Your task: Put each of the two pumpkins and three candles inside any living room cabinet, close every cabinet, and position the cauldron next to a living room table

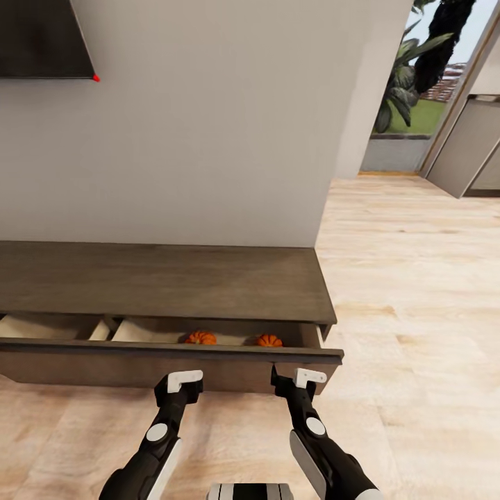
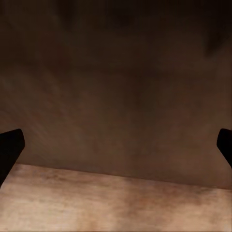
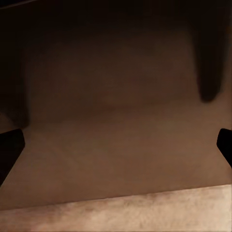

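Note:
The long dark brown cabinet [image 1: 160,278] stands against the wall with a wide front [image 1: 104,364] pulled out. In its pale interior lie two orange pumpkins, one [image 1: 201,338] left of the other [image 1: 269,341]. My left gripper [image 1: 184,382] and right gripper [image 1: 298,380] are both low, right at the pulled-out front. In the wrist views each gripper, left [image 2: 116,145] and right [image 3: 116,145], faces the brown wood front close up, open, with dark fingertips [image 2: 9,145] [image 3: 9,145] far apart and nothing between them. Candles, cauldron and table are out of view.
A dark screen [image 1: 42,38] hangs on the grey wall above the cabinet. Pale wood floor [image 1: 417,333] stretches to the right toward a glass opening with plants [image 1: 410,76] and a grey panel [image 1: 465,146].

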